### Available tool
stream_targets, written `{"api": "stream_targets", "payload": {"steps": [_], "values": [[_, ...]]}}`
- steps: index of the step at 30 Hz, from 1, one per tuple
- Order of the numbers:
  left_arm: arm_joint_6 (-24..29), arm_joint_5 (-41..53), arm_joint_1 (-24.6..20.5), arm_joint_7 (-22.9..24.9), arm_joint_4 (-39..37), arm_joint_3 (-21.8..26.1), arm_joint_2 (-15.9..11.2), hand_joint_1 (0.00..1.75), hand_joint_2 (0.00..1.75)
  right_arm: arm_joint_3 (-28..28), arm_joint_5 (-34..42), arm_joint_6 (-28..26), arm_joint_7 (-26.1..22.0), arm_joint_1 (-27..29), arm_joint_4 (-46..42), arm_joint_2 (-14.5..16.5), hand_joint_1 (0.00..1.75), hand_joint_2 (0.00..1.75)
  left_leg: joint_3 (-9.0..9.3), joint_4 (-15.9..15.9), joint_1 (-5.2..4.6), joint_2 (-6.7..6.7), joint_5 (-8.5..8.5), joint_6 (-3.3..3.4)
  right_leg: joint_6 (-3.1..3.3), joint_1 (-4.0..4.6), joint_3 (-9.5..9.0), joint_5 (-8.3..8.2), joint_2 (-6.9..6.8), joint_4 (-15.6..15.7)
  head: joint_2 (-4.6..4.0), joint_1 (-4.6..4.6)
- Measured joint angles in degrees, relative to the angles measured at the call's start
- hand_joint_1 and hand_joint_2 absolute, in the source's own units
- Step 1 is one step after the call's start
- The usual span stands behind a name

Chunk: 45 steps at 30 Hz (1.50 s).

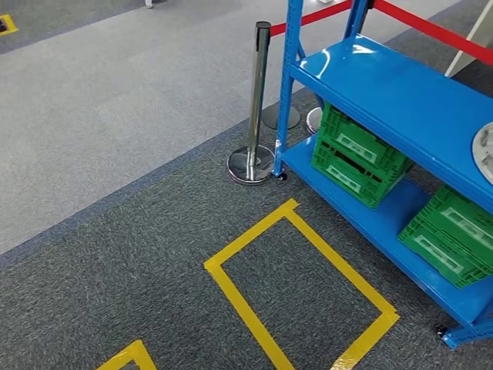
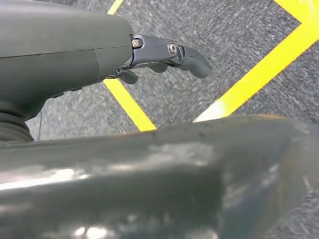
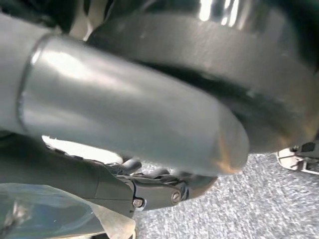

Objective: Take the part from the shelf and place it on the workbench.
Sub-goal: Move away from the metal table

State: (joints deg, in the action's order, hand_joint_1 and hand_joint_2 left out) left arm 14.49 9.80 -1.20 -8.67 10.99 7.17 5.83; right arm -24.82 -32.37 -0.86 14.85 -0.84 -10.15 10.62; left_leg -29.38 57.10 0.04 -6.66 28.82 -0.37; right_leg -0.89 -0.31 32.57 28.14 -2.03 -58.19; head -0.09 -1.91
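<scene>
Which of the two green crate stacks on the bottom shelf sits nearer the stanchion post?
The left green crate stack, at the shelf's post end. The other green stack sits farther right, away from the chrome stanchion.

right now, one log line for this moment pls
stage: facing shelf | part: on upper shelf board, at frame edge | left hand: empty, over floor | right hand: state unclear | green crates: lower board

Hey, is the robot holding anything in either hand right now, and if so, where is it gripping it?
Nothing in the left hand. The right hand is too hidden to tell.
</scene>
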Motion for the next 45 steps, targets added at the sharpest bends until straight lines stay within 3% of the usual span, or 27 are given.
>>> {"api": "stream_targets", "payload": {"steps": [2,4,6,7,8,9,11,13,15,16,18,20,22,23,24,26,28,30,31,33,35,37,38,41,43,45], "values": [[0.0,0.2,-0.2,-0.1,0.0,0.0,0.0,0.00,0.00,-0.1,0.0,0.0,0.1,0.1,0.0,0.0,0.00,0.00,-0.34,1.6,0.33,1.69,1.50,-0.54,0.84,-0.06,-0.03,-0.14,0.96,0.1,0.00,0.09],[-0.1,0.3,-0.1,-0.2,0.0,0.0,0.0,0.00,0.00,-0.2,0.0,0.0,0.1,0.0,0.0,0.0,0.00,0.00,-2.77,7.6,0.51,4.70,5.12,-0.82,1.45,-0.08,-0.13,-0.34,2.09,0.1,0.00,0.27],[-0.2,0.3,0.2,-0.3,0.0,0.0,0.0,0.00,0.00,-0.2,0.0,0.0,0.1,-0.1,0.0,0.0,0.00,0.00,-6.24,15.1,0.49,5.91,8.16,-0.62,1.75,0.13,-0.03,-0.44,3.66,0.1,0.00,0.37],[-0.3,0.3,0.2,-0.3,0.0,0.0,0.0,0.00,0.00,-0.2,0.0,0.0,0.2,0.0,0.0,0.0,0.00,0.00,-7.15,16.8,0.45,6.09,8.19,-0.41,1.82,0.27,-0.03,-0.47,4.52,0.1,0.00,0.41],[-0.4,0.3,0.3,-0.3,0.0,0.0,0.0,0.00,0.00,-0.2,0.0,0.0,0.2,0.0,0.0,0.0,0.00,0.00,-7.11,16.3,0.38,6.28,7.08,-0.08,1.85,0.40,-0.09,-0.50,5.39,0.1,0.00,0.41],[-0.4,0.3,0.3,-0.4,0.0,0.0,0.0,0.00,0.00,-0.2,0.0,0.0,0.2,0.1,0.0,0.1,0.00,0.00,-6.01,13.5,0.25,6.79,4.95,0.33,1.86,0.48,-0.17,-0.52,6.24,0.1,0.00,0.41],[-0.5,0.3,0.3,-0.4,0.0,0.0,-0.1,0.00,0.00,-0.2,0.0,0.1,0.3,0.1,0.0,0.2,0.00,0.00,-2.87,5.7,0.02,9.67,0.85,1.26,1.75,0.52,-0.20,-0.60,7.84,0.0,0.00,0.39],[-0.5,0.3,0.3,-0.4,0.0,0.0,-0.2,0.00,0.00,-0.2,0.0,0.1,0.3,0.0,0.0,0.3,0.00,0.00,-1.08,1.2,-0.12,11.92,-0.40,1.63,1.35,0.36,0.21,-0.80,9.31,-0.1,0.00,0.42],[-0.5,0.3,0.2,-0.4,0.0,0.1,-0.2,0.00,0.00,-0.2,0.0,0.2,0.3,0.1,0.0,0.4,0.00,0.00,-0.77,0.4,-0.16,11.26,-0.29,1.60,0.66,0.14,0.88,-1.14,10.60,0.0,0.00,0.45],[-0.5,0.3,0.1,-0.5,0.0,0.1,-0.1,0.00,0.00,-0.2,0.0,0.2,0.3,0.2,0.0,0.4,0.00,0.00,-0.67,0.0,-0.06,10.55,-0.50,1.63,0.41,0.11,1.23,-1.10,10.37,-0.1,0.00,0.44],[-0.5,0.3,0.1,-0.5,0.0,0.1,-0.1,0.00,0.00,-0.2,0.0,0.1,0.3,0.2,0.0,0.4,0.00,0.00,-0.39,-1.0,0.17,8.84,-0.95,1.84,-0.06,0.30,2.93,0.72,7.22,-2.5,0.00,0.18],[-0.5,0.3,0.2,-0.5,0.0,0.2,0.0,0.00,0.00,-0.2,0.0,0.0,0.4,0.0,0.0,0.3,0.00,0.00,-0.29,-1.3,0.12,6.80,-0.99,2.05,-0.56,0.29,6.25,4.47,3.66,-9.3,0.00,-0.03],[-0.5,0.3,0.4,-0.5,0.0,0.2,0.0,0.00,0.00,-0.2,0.0,0.0,0.4,0.0,0.0,0.3,0.00,0.00,-0.28,-1.2,0.10,4.69,-0.85,2.08,-1.12,0.08,8.74,6.31,2.79,-14.8,0.00,-0.04],[-0.5,0.3,0.4,-0.5,0.0,0.2,0.0,0.00,0.00,-0.2,0.0,0.0,0.3,0.0,0.0,0.2,0.00,0.00,-0.23,-1.2,0.15,3.76,-0.77,1.99,-1.37,-0.06,8.42,5.64,2.51,-14.7,0.00,-0.05],[-0.5,0.3,0.4,-0.5,0.0,0.2,0.0,0.00,0.00,-0.2,0.0,0.0,0.4,0.1,0.0,0.1,0.00,0.00,-0.16,-1.1,0.22,2.94,-0.66,1.83,-1.59,-0.19,6.92,4.09,2.04,-12.3,0.00,-0.06],[-0.5,0.3,0.2,-0.6,0.0,0.2,0.1,0.00,0.00,-0.2,0.0,0.0,0.4,0.1,0.0,0.0,0.00,0.00,0.00,-0.8,0.20,1.58,-0.23,1.25,-1.77,-0.17,2.20,1.07,-0.36,-4.5,0.00,-0.13],[-0.5,0.4,0.1,-0.6,0.0,0.2,0.0,0.00,0.00,-0.3,0.0,0.0,0.4,-0.1,0.0,-0.1,0.00,0.00,0.07,-0.3,-0.06,0.53,0.22,0.66,-1.07,0.07,-0.39,0.25,-1.91,-0.1,0.00,-0.11],[-0.5,0.4,0.0,-0.6,0.0,0.2,0.0,0.00,0.00,-0.3,-0.1,0.0,0.4,-0.1,0.0,-0.1,0.00,0.00,0.28,0.0,-0.18,-0.35,0.40,0.35,-0.08,0.16,-0.44,0.35,-1.08,0.1,0.00,-0.02],[-0.4,0.4,-0.2,-0.7,0.0,0.2,0.0,0.00,0.00,-0.3,-0.3,-0.1,0.3,0.0,0.0,-0.1,0.00,0.00,0.43,0.2,-0.08,-0.16,0.66,0.14,0.27,0.10,-0.45,0.29,-0.64,0.1,0.00,-0.01],[-0.4,0.4,-0.3,-0.9,0.0,0.3,0.0,0.00,0.00,-0.3,-1.0,-0.4,-0.3,0.0,0.0,-0.1,0.00,0.00,-0.38,2.7,0.25,2.38,2.59,-0.36,0.97,-0.08,-0.55,0.16,0.13,0.2,0.00,0.11],[-0.2,0.3,-0.1,-1.3,0.0,0.4,0.0,0.00,0.00,-0.3,-1.3,-0.7,-1.2,-0.1,0.0,0.0,0.00,0.00,-3.50,9.7,0.42,5.35,6.24,-0.67,1.59,-0.10,-0.53,0.17,0.94,0.2,0.00,0.29],[-0.1,0.2,0.1,-1.7,0.0,0.5,0.0,0.00,0.00,-0.3,-1.3,-0.6,-1.9,-0.1,0.0,0.0,0.00,0.00,-6.81,16.3,0.42,6.07,8.15,-0.65,1.99,0.05,-0.55,0.33,1.86,0.2,0.00,0.31],[-0.1,0.2,0.3,-1.7,0.0,0.6,0.0,0.00,0.00,-0.3,-1.3,-0.4,-2.1,-0.1,0.0,0.0,0.00,0.00,-7.34,16.9,0.41,6.12,7.45,-0.49,2.09,0.15,-0.65,0.45,2.28,0.2,0.00,0.30],[-0.1,0.2,0.4,-1.8,0.0,0.7,0.1,0.00,0.00,-0.3,-1.4,0.0,-2.4,0.0,0.0,0.0,0.00,0.00,-6.69,14.5,0.38,6.14,4.65,-0.08,2.10,0.29,-0.91,0.61,2.86,0.2,0.00,0.29],[-0.1,0.2,0.4,-1.8,0.0,0.7,0.1,0.00,0.00,-0.3,-1.4,0.0,-2.4,0.0,0.0,0.0,0.00,0.00,-6.51,14.0,0.37,6.14,4.35,-0.03,2.09,0.29,-0.94,0.62,2.89,0.2,0.00,0.29],[-0.1,0.2,0.3,-1.8,0.0,0.8,0.0,0.00,0.00,-0.3,-1.5,0.1,-2.5,0.0,0.0,0.0,0.00,0.00,-5.29,11.2,0.31,6.17,2.70,0.22,2.07,0.32,-1.09,0.67,3.02,0.2,0.00,0.29]]}}
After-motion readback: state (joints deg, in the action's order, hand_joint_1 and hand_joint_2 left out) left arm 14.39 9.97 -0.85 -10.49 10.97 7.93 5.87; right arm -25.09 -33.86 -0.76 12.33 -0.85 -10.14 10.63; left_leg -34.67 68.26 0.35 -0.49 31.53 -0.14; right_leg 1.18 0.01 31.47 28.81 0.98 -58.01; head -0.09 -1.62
